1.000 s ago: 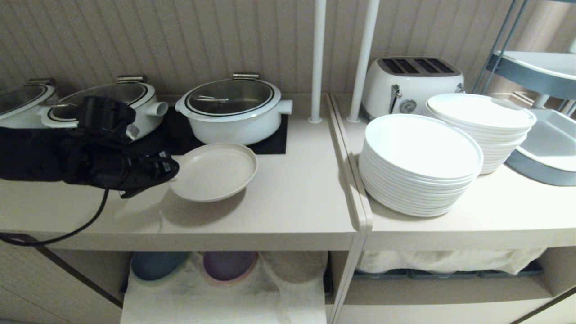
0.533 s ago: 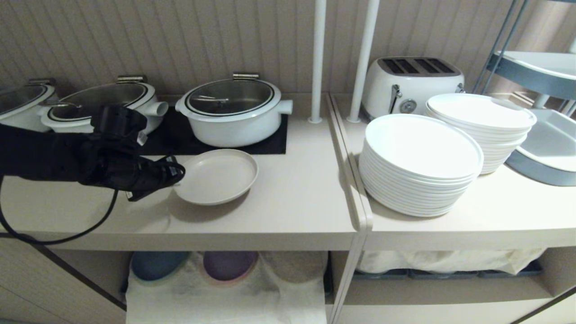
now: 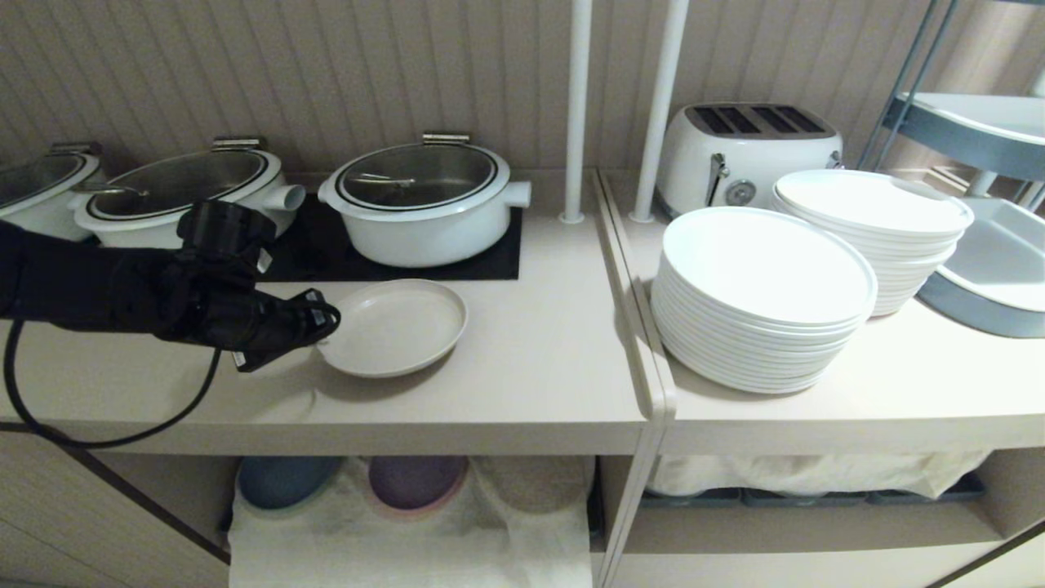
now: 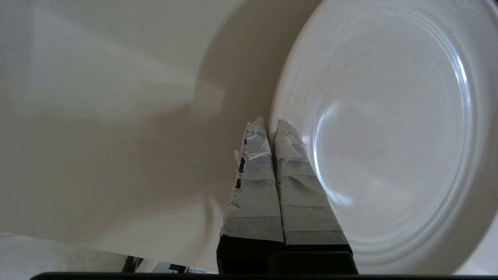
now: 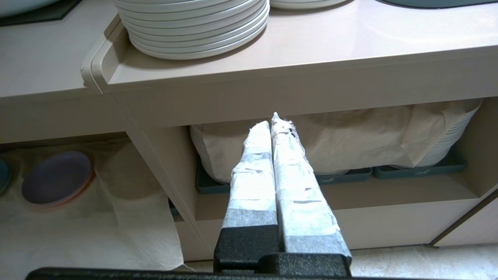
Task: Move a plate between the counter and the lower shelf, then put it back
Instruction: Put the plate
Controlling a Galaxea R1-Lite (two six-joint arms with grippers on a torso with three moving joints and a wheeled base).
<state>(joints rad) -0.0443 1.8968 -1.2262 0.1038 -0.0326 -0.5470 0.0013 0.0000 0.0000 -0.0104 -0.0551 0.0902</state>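
The cream-beige plate lies low over the counter, just in front of the black hob panel. Whether it rests fully on the worktop I cannot tell. My left gripper reaches in from the left and is shut on the plate's left rim. In the left wrist view the two taped fingers pinch the rim of the plate, one outside it and one inside. My right gripper hangs shut and empty, low in front of the cabinet. The lower shelf with its white cloth is below.
Three white lidded pots stand along the back of the counter. Two stacks of white plates and a toaster fill the adjoining worktop. A blue plate and a purple plate sit on the shelf cloth. White poles rise behind.
My left gripper has come down and a little to the right with the plate in it. The plate now sits lower and flatter over the counter, with a smaller shadow.
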